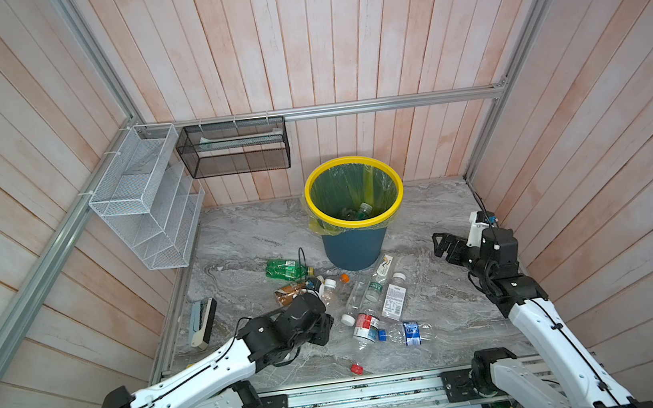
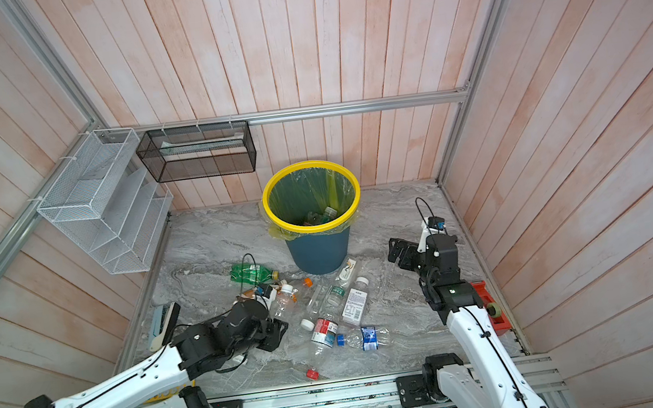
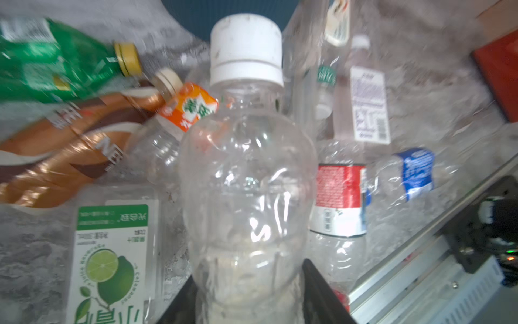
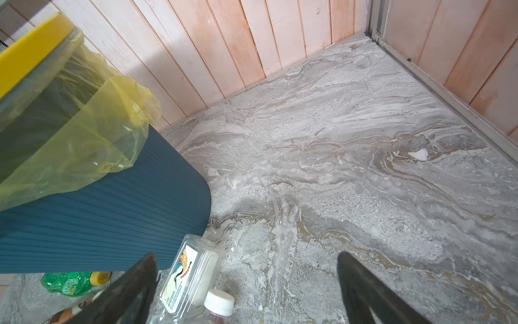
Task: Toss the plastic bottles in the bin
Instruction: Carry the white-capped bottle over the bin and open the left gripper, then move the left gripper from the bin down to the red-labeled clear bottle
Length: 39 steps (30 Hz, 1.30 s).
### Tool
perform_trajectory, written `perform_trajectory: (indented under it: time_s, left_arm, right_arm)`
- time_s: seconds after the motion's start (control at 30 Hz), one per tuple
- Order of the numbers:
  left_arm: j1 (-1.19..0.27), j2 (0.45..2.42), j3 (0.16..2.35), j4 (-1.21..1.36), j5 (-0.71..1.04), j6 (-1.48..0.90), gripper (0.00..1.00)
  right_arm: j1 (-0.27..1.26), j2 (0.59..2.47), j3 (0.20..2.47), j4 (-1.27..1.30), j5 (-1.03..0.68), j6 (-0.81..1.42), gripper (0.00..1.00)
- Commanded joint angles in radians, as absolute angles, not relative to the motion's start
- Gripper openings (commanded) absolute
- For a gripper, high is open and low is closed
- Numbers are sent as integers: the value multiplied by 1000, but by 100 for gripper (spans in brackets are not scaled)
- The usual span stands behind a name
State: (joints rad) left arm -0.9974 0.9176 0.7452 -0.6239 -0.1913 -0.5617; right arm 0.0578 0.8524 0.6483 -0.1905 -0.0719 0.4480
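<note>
Barely started: maybe 2 bottles point(image 1: 364, 210) in bin point(image 1: 360, 223), about 10 more scattered ahead of left gripper point(image 3: 249, 270), itself clamped on white-capped bottle point(image 3: 246, 182). Right gripper point(image 4: 246, 254) wide, empty.

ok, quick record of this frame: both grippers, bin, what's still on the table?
left gripper: shut on white-cap bottle, down in the pile
lifted: cannot tell
right gripper: open, empty, beside the bin
bin: upright, lined, at least one binned bottle visible inside
table: bottles lying in front of the bin, including green bottle and brown bottle
task: not done
</note>
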Motion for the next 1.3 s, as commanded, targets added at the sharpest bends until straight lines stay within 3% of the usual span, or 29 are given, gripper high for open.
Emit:
perform_trajectory:
  time_s: [0.0, 0.13, 0.23, 0.4, 0.53, 0.6, 0.67, 0.83, 1.27]
  left_arm:
    - [-1003, 796, 846, -587, -300, -519, 46]
    - [-1002, 742, 914, -401, -404, -328, 47]
    - [-979, 839, 1025, -304, -459, -174, 50]
    - [-735, 1138, 1295, -264, -110, -117, 52]
    - [-637, 1431, 1554, -352, 87, -146, 59]
    - [-626, 1556, 1702, -437, 139, -158, 64]
    - [-624, 1603, 1763, -451, 138, -154, 76]
    - [-623, 1566, 1743, -366, 81, -115, 100]
    - [-629, 1351, 1464, -234, 52, -44, 100]
  right_arm:
    - [52, 836, 645, -216, -52, 481, 100]
    - [51, 830, 619, -206, -58, 501, 99]
    - [52, 834, 610, -220, -71, 520, 98]
    - [58, 820, 583, -284, -118, 560, 93]
    - [102, 821, 549, -307, -139, 589, 92]
    - [122, 831, 558, -338, -112, 603, 92]
    - [126, 830, 575, -363, -83, 614, 93]
    - [127, 834, 620, -378, -60, 624, 96]
    - [298, 878, 655, -492, 76, 707, 95]
